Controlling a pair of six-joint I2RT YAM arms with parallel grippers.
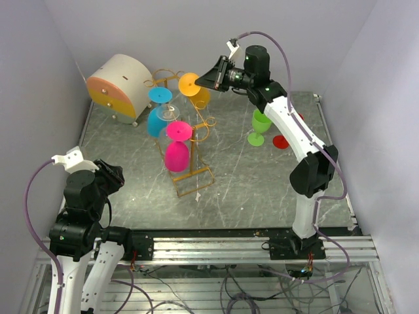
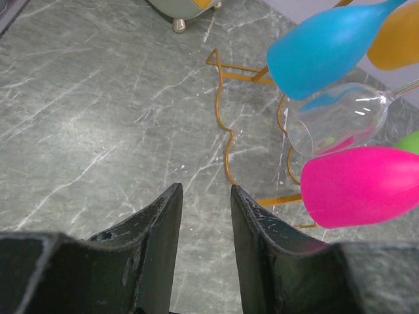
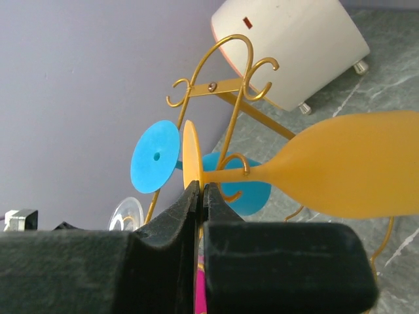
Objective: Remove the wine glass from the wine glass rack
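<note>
Wine glass (image 3: 353, 163), orange: foot rim pinched between right jaws.

Table: you have a grey-green marbled top (image 1: 249, 190), streaked white.
Far left: you see a white-and-orange drum box (image 1: 118, 88) on small feet.
Centre: the wine glass rack (image 1: 194, 180) rests on its rectangular base frame.
Right: a green glass (image 1: 259, 127) stands upright, with a red round piece (image 1: 281, 142) just beside it.

The orange glass (image 1: 190, 84), blue glass (image 1: 157, 121) and pink glass (image 1: 176, 156) are hanging on the rack (image 1: 192, 174). The right gripper (image 1: 203, 80) is touching the orange glass's foot. A green glass (image 1: 260, 124) is standing right of the rack.
</note>
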